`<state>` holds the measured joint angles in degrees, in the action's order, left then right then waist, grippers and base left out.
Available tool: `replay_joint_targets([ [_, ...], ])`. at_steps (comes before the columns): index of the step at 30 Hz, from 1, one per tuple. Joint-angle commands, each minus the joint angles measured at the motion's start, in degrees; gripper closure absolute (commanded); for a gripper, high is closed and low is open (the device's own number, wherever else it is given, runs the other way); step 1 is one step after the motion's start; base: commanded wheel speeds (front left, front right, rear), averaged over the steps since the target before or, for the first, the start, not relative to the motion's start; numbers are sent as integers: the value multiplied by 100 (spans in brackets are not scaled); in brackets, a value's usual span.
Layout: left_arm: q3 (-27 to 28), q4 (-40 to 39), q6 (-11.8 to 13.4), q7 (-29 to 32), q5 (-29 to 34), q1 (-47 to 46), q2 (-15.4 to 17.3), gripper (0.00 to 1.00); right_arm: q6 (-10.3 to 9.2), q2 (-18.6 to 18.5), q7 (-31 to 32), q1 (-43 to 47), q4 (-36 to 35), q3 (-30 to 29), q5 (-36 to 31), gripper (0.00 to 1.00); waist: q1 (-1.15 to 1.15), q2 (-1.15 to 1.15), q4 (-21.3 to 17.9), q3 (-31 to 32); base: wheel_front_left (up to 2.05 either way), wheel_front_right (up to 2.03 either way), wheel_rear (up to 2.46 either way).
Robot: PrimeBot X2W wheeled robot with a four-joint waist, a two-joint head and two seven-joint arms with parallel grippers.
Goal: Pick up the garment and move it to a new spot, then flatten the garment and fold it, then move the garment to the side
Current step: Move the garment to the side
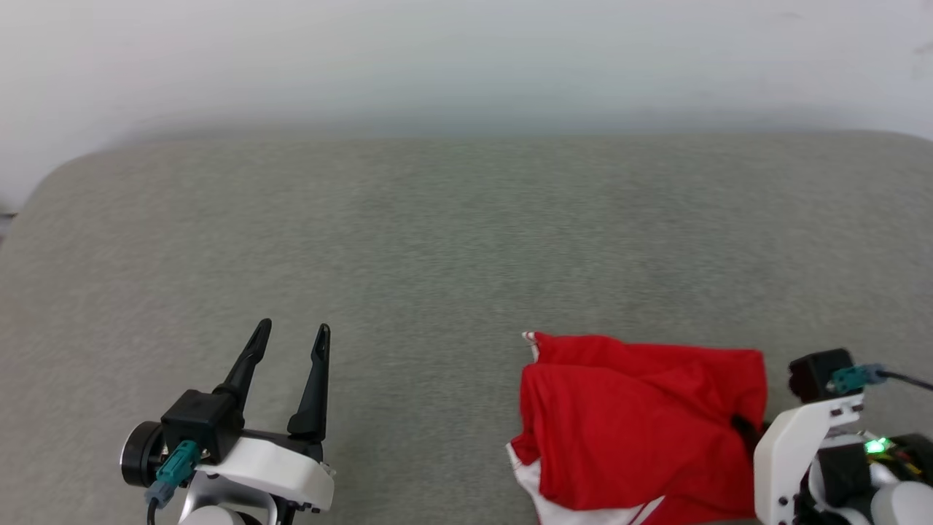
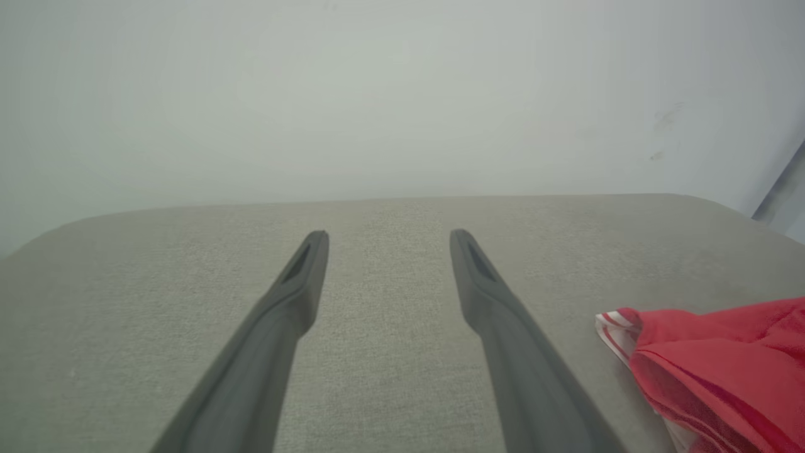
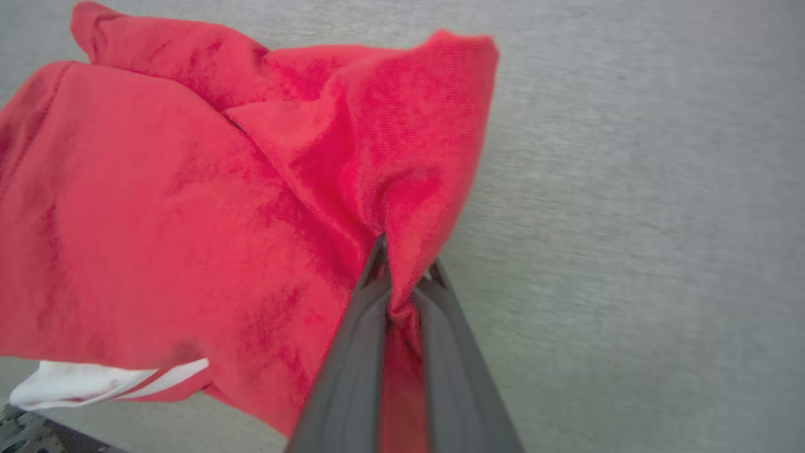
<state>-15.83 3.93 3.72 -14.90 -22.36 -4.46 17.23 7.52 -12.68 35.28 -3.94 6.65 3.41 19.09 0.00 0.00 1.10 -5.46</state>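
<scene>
Head view looks down on a wide grey fabric surface (image 1: pixel 437 240) with a pale wall (image 1: pixel 466 58) at its far edge. The garment (image 1: pixel 634 423) lies roughly folded at the near right, a layered red bundle with a white panel (image 1: pixel 531 474) showing at its near left corner and a bit of striped trim (image 1: pixel 531 337) at its far left corner. The left gripper (image 1: pixel 293 326) sits at the near left, well apart from the cloth, with its two dark fingers spread and nothing between them. Left wrist view shows the same gripper (image 2: pixel 390 236) above bare grey fabric, fingers parted, with the red garment (image 2: pixel 723 365) off to the right and its striped corner nearest.

Right wrist view shows the right gripper (image 3: pixel 405 264) pinched onto a raised fold of the garment (image 3: pixel 157 207). Red cloth is squeezed between the two fingers, and the fabric bunches up and away from the tips. The white panel with red stripes (image 3: pixel 94 380) peeks out beneath the red cloth at the lower left of that view.
</scene>
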Motion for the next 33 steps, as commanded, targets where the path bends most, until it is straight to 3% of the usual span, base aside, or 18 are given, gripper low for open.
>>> replay_joint_targets([
  [1,2,-52,6,-14,14,25,9,0,-7,-88,-18,-114,-96,-74,-159,100,0,0,-551,-30,0,0,0],
  [7,-21,-268,-53,0,36,-159,80,0,-8,-402,-59,-572,-36,-271,-486,100,0,0,-1303,-392,0,0,0],
  [12,-15,-550,-161,127,82,-532,246,0,-7,-573,-407,-1308,335,-740,-786,100,0,0,-1618,-1010,0,0,0],
  [26,67,-1291,-336,340,307,-1481,689,0,-7,-1045,-1059,-2828,976,-2483,-1844,100,0,0,-1432,-2532,0,0,0],
  [29,64,-1332,-377,319,322,-1617,714,0,-6,-939,-1144,-2984,1140,-2684,-1984,100,0,0,-1356,-2702,0,0,0],
  [30,58,-1334,-382,313,331,-1647,722,0,-7,-908,-1200,-3024,1195,-2741,-2029,88,0,0,-1334,-2735,0,0,0],
  [31,43,-1324,-394,310,336,-1672,720,0,-7,-869,-1261,-3042,1261,-2789,-2083,69,0,0,-1309,-2755,0,0,0],
  [32,31,-1305,-402,299,341,-1695,712,0,-7,-819,-1327,-3051,1324,-2813,-2127,22,0,0,-1288,-2764,0,0,0],
  [33,20,-1280,-402,289,342,-1713,702,0,-8,-777,-1387,-3068,1397,-2867,-2186,0,0,0,-1269,-2759,0,0,0],
])
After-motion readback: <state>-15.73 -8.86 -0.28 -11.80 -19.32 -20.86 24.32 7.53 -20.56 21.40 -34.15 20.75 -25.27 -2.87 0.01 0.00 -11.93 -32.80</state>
